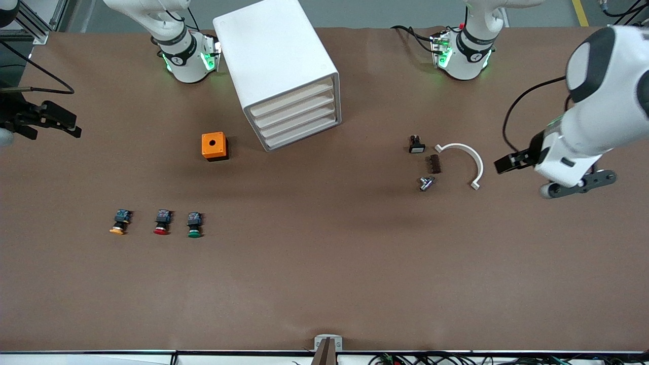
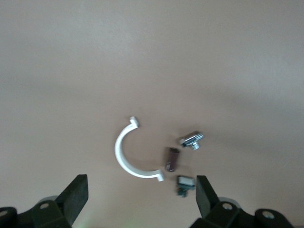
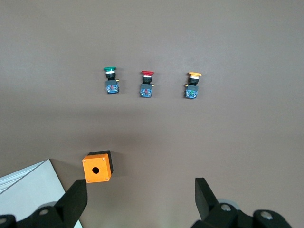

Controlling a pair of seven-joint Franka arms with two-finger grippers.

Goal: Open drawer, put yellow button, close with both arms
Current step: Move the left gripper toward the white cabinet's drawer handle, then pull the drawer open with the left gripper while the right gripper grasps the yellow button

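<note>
Nothing done yet, judging by how things lie; every step left.

Going across the front view with the cabinet (image 1: pixel 284 71) as landmark:

Right pincer (image 1: pixel 50 121) up in the air over the bare counter (image 1: pixel 324 284) at the right arm's end, well apart from the cabinet, fingers spread wide, holding nothing.

Yellow button (image 1: pixel 119 222) lying untouched on the counter, nearer the front camera than the cabinet and toward the right arm's end, first in a row with the red button (image 1: pixel 162 222) and the green button (image 1: pixel 194 225).

Orange switch box (image 1: pixel 214 146) just beside the cabinet, toward the right arm's end.

Top drawer (image 1: pixel 290 99) of the cabinet flush with the three beneath, so shut; opening not begun.

Toward the left arm's end from the cabinet, a cluster: small black switch part (image 1: pixel 416 144), dark block (image 1: pixel 434 163), metal fitting (image 1: pixel 426 183), white half-ring clamp (image 1: pixel 464 161).

Left pincer (image 1: pixel 512 162) over the counter just past that clamp, fingers wide, empty.

Left to do: pull the top drawer out, carry the yellow button into it, push it shut with both arms.
</note>
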